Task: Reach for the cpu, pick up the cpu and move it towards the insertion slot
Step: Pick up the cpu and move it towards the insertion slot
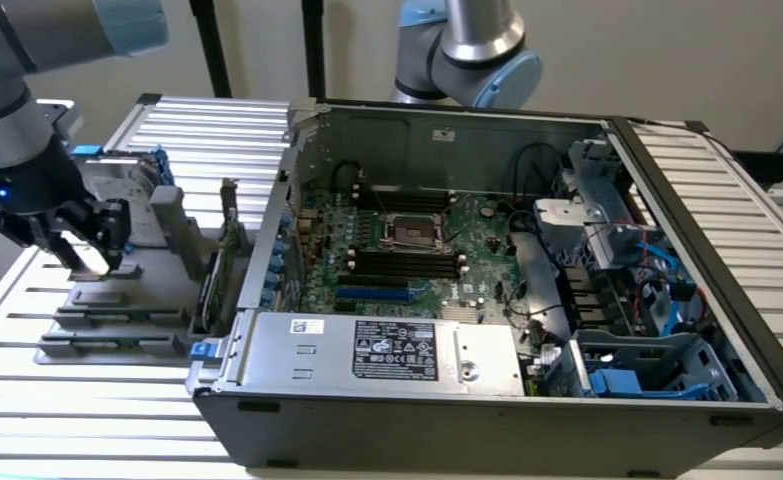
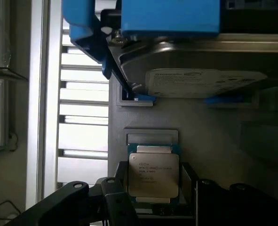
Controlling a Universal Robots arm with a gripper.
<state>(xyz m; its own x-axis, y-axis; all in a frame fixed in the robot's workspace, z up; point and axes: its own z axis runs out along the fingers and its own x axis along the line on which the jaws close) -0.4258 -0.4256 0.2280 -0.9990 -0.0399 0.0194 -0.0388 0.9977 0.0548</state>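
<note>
Jaws of the gripper point(image 1: 94, 262) are clenched on the cpu point(image 2: 154, 175), one dark finger point(image 2: 116, 202) against each of two opposite edges. The chip hangs flat, label up, seemingly just clear of its recess in the grey fixture point(image 2: 223, 141). That fixture sits near the bench point(image 1: 44, 410) edge on the exterior view's left, with the upright hard drive point(image 2: 200, 77) just beside the chip. The insertion slot point(image 1: 411, 230) lies well apart, deep inside the open computer case point(image 1: 298, 410) at mid-bench.

The risk, as I judge it, is that so thin an edge grip lets the chip tilt or slip. A low carry could also strike the case's side wall or the drive's blue brackets.

The fingertips show in the wrist view, but how much pad bites cannot be told. In the exterior view the chip is hard to make out, and the socket's dark centre is unreadable.
</note>
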